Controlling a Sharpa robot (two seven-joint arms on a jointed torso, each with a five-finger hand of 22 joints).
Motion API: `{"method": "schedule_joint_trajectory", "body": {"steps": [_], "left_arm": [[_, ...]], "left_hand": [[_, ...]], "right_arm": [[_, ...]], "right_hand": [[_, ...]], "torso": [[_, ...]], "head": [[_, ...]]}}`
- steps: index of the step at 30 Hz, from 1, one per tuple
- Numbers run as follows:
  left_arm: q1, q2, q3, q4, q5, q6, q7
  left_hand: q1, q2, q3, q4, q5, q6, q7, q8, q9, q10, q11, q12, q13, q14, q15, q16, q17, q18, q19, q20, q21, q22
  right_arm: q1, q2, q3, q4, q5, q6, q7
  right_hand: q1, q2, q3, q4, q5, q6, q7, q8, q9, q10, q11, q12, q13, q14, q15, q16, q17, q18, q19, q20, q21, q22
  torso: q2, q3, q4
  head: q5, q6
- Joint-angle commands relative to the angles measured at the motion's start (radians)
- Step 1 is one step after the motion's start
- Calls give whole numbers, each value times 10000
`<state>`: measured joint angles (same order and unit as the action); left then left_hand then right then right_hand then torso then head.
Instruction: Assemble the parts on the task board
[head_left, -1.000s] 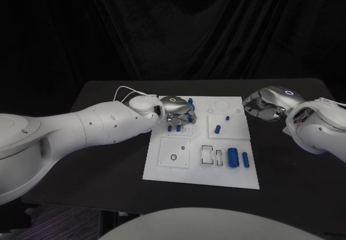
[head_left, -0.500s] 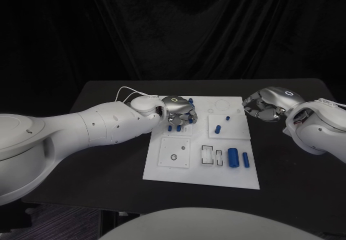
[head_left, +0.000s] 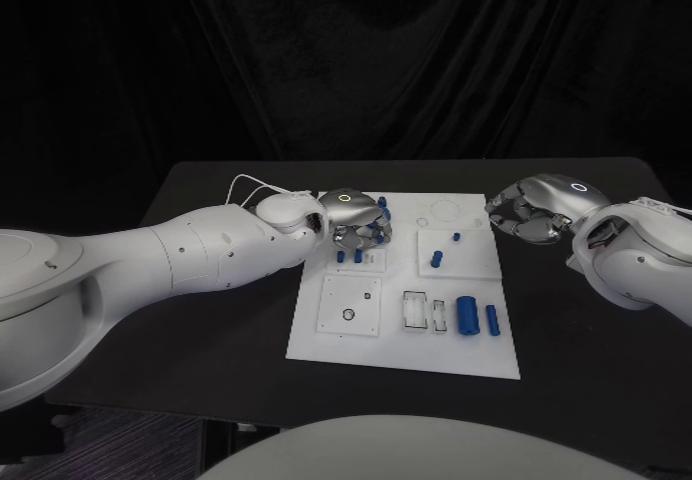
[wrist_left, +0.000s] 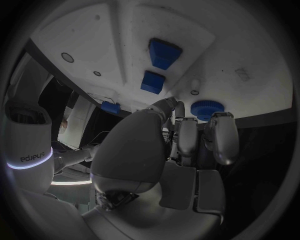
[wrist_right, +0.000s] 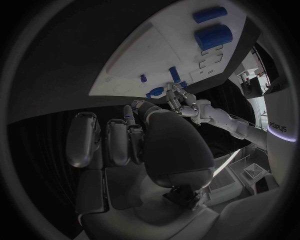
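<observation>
Black table against a dark curtain; white task board at its middle serves as landmark.

Change against a second ago: the left hand has rolled slightly at the board's far left corner, its silver back now turned more upward. It stays over the same corner. The round blue part sits right at its fingertips, which curl toward it; whether they actually clasp it I cannot tell. Right hand unchanged, hovering just off the board's far right edge, fingers curled in with nothing in them. Parts on the board have not shifted.

Around: two small blue pegs stand just nearer the robot than the left hand, at the board's left side. Another short peg and a longer one are on the board's right half. A large blue cylinder and a slimmer one lie near the board's near right corner, beside narrow rectangular slots. A square plate with a ring occupies the near left.

Left hand hides the far left corner of the board from the head view.
</observation>
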<state>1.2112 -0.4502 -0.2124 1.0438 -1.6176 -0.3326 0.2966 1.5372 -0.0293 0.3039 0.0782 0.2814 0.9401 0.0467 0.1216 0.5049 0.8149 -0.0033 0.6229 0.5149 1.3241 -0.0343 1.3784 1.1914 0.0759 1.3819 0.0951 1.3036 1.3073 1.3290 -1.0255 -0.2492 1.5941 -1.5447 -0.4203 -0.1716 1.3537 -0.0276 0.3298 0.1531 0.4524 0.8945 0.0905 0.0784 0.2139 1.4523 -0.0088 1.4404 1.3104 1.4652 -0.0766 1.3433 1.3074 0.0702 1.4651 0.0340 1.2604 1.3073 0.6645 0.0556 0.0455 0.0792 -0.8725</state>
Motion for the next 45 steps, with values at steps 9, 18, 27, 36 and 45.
{"method": "schedule_joint_trajectory", "body": {"steps": [9,18,27,36,45], "left_arm": [[44,-628,8,722,-9,-1159,131],[237,-1548,6,1740,-9,-772,-67],[265,-2130,3,2158,-9,-234,-256],[265,-2227,3,2032,-9,52,-489],[260,-2064,3,1732,-9,70,-540]], "left_hand": [[-82,-22,-24,-132,51,345,81,135,65,296,54,-84,-24,65,-34,-92,-157,-145,199,-33,206,1830],[-90,-48,-9,-162,32,320,96,81,47,349,72,-186,-53,48,-17,-152,-263,-128,157,-44,140,1806],[-266,-90,119,-59,-84,254,136,-70,21,234,151,-1239,-657,-25,41,-333,-588,-111,105,-58,39,1777],[-405,-184,205,73,-171,131,131,-244,-26,379,200,-2074,-1281,-45,77,-446,-805,-95,77,-59,-61,1753],[-451,-182,211,117,-174,253,127,-207,-3,471,193,-2210,-1398,-14,74,-441,-799,-100,92,-59,-52,1760]], "right_arm": [[-44,-92,7,8,-22,7,-19],[-110,-76,7,-46,-22,37,-20],[-178,-96,7,-54,-22,83,-11],[-198,-100,7,-56,-22,122,-19],[-203,-99,7,-57,-22,136,-22]], "right_hand": [[-79,19,84,-5,33,45,-22,-41,-10,-68,-24,-55,1305,586,8,-79,487,-43,32,3,-43,1756],[-87,15,85,-7,30,44,-21,-43,-12,-77,-23,-68,1291,583,8,-91,476,-40,27,2,-57,1752],[-92,14,87,-7,29,42,-20,-44,-13,-90,-23,-85,1275,580,8,-108,461,-37,23,2,-72,1748],[-92,14,87,-7,29,42,-20,-44,-13,-90,-23,-85,1275,580,8,-108,461,-37,23,2,-72,1748],[-92,14,87,-7,29,42,-20,-44,-13,-90,-23,-85,1275,580,8,-108,461,-37,23,2,-72,1748]], "torso": [[-19,1,8],[-51,3,26],[-64,24,51],[-44,-18,61],[-37,-2,17]], "head": [[-17,-2],[-11,-2],[1,-2],[-29,-2],[2,-2]]}}
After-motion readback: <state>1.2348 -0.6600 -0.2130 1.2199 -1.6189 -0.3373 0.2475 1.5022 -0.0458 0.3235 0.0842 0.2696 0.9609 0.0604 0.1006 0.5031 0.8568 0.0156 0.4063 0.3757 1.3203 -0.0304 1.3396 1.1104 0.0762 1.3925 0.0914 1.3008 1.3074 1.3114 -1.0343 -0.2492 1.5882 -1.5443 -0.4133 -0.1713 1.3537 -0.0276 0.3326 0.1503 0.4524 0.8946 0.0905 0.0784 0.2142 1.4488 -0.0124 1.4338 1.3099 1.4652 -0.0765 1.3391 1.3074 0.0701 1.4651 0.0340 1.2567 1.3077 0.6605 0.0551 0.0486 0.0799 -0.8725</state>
